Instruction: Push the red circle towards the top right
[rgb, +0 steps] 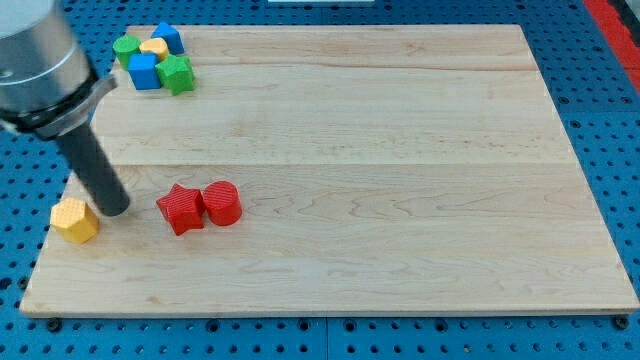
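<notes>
Surface (380, 150): pale wood planks, smooth, matt, visible grain. Red circle (222, 203) and red star (181, 209): ribbed sides, matt, plastic-looking. Yellow block (74, 220) same finish. Rod: dark, matt; my tip (116, 211). Surround: blue perforated panel (600, 110).

No text, label, brand, number or sign can be read anywhere in the camera view.
</notes>
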